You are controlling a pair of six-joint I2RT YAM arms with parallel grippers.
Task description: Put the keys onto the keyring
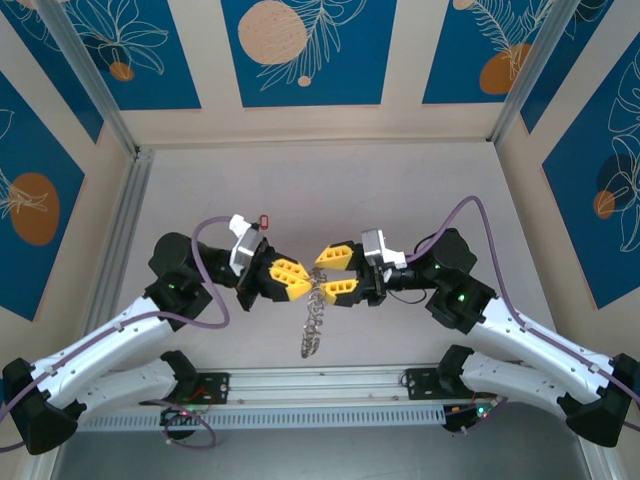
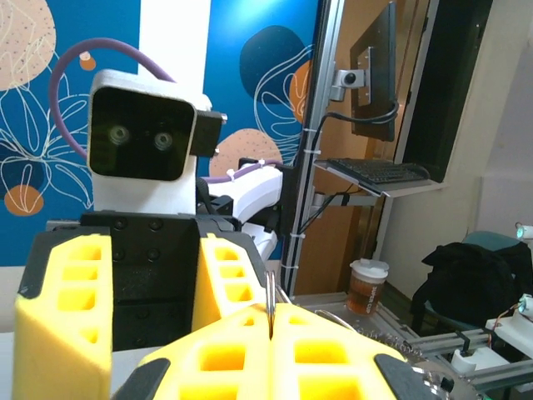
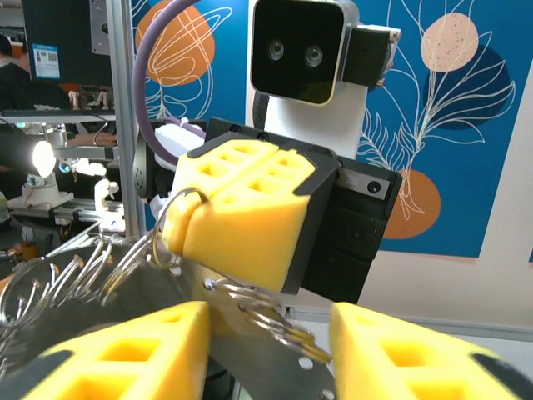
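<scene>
**Top external view.** The left gripper point(image 1: 306, 281) and right gripper point(image 1: 322, 275) meet tip to tip over the middle of the bench point(image 1: 420, 180), somewhat nearer its near edge than its far edge. The left fingers are pressed together on the top of the keyring point(image 1: 313, 322). The ring is seen edge-on as a silver strip running from the fingertips towards the near edge. The right fingers stand apart, one on each side of the ring's top. The red key point(image 1: 264, 221) lies on the bench just beyond the left wrist, left of centre and apart from the ring. Neither tool touches it.

**Left wrist view.** The left gripper's fingers point(image 2: 333, 350) are pressed together, with a thin metal edge of the keyring point(image 2: 271, 302) pinched in the seam. Small silver loops point(image 2: 391, 337) trail off to the lower right. The right gripper faces this camera, its yellow fingers point(image 2: 62, 317) spread.

**Right wrist view.** The right gripper's fingers point(image 3: 125, 354) are spread, and the flat grey keyring point(image 3: 158, 292) passes between them. Whether either pad touches the metal cannot be told. Opposite, the left gripper point(image 3: 187, 218) is clamped on the ring's rim. Wire loops point(image 3: 50, 283) fan out to the left.
</scene>
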